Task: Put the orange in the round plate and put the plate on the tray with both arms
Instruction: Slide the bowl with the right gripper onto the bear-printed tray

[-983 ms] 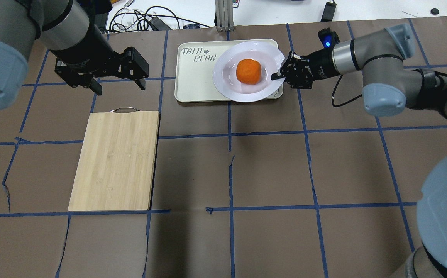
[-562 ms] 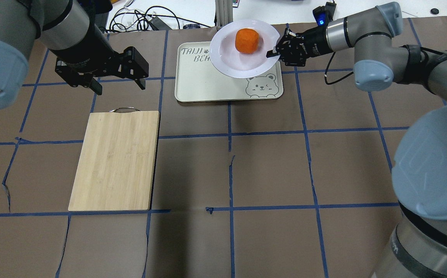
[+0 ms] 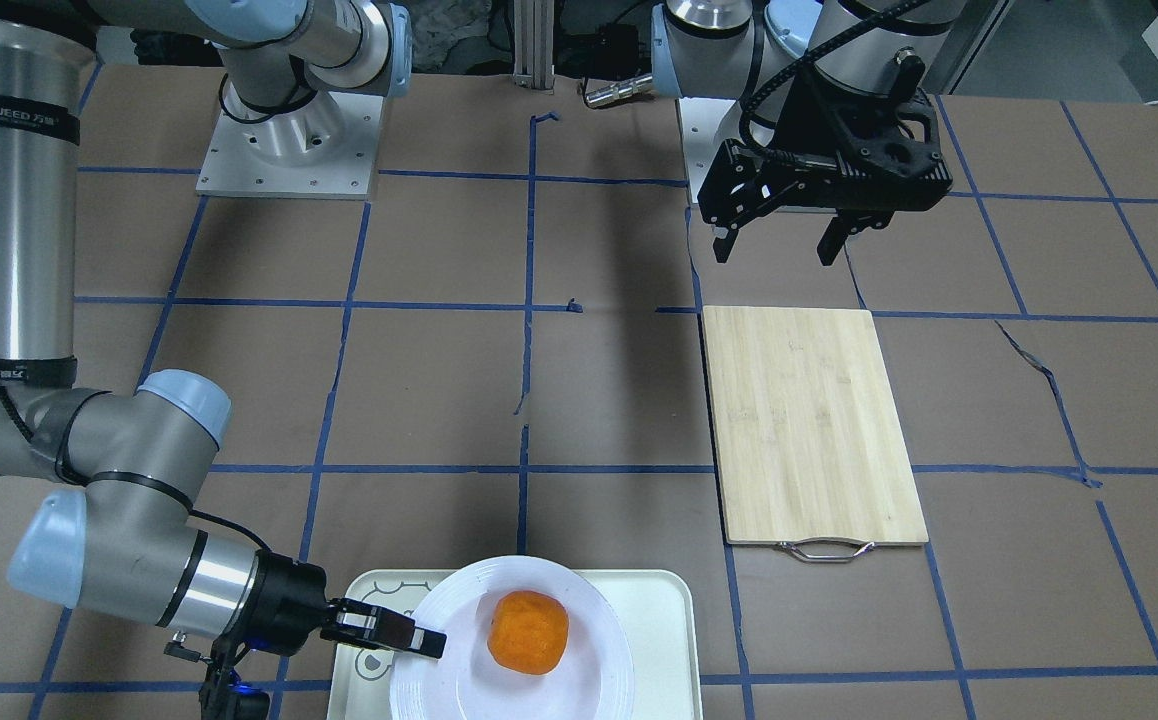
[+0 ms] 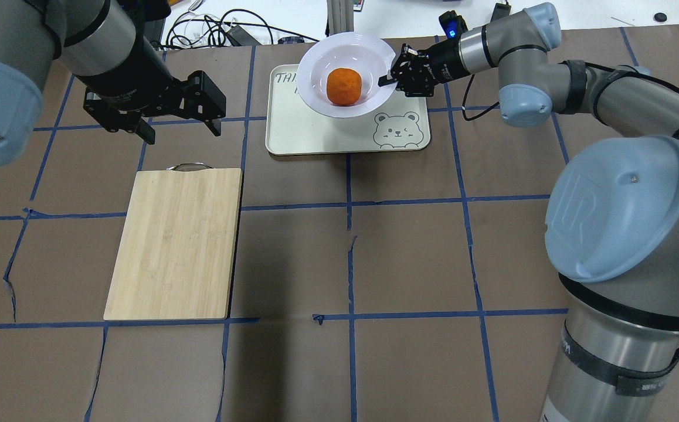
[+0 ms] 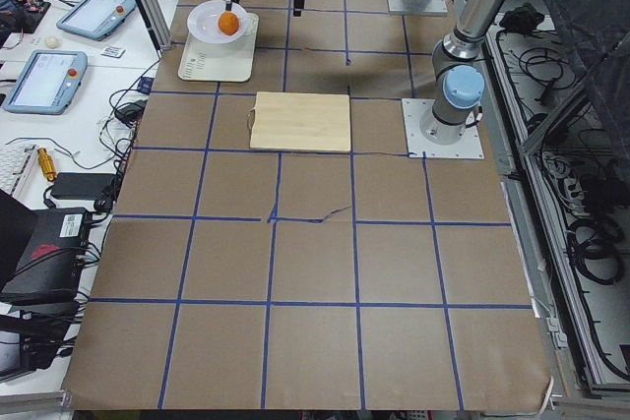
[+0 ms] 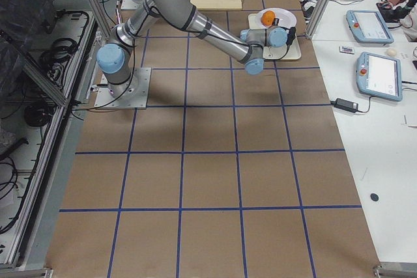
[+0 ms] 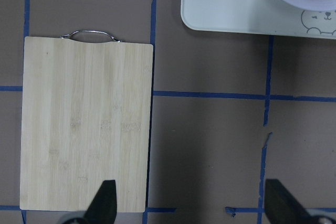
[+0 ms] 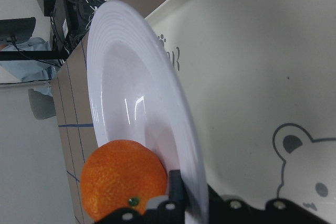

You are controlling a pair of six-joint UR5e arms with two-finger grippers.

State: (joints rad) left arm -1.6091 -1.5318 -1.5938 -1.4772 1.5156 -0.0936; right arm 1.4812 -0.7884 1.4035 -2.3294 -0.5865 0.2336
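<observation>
WANJEED on arm band (image 3: pixel 15 112), UR (joint cap (image 4: pixel 586 202))

Overhead view: behind the robot, facing forward and down. Front-facing view: far side, facing the robot, steeply down; both share the tray (image 4: pixel 316 138) and cutting board (image 4: pixel 175 243). Side views: distant, along the bench (image 5: pixel 315 272). Left wrist: straight down. Right wrist: close against the round plate (image 8: pixel 131 103).

A robotics lab. Two industrial robot arms (image 6: pixel 189 21) bolted on metal base plates (image 5: pixel 468 145) to a brown-papered table (image 5: pixel 315 272) gridded in blue tape (image 5: pixel 273 220); teach pendants (image 6: pixel 380 77) on a white bench (image 6: pixel 371 161) at the right of the right-side view; cable tangles (image 4: pixel 216 29) and an aluminium post (image 4: pixel 339 14) along the overhead view's top edge.
</observation>
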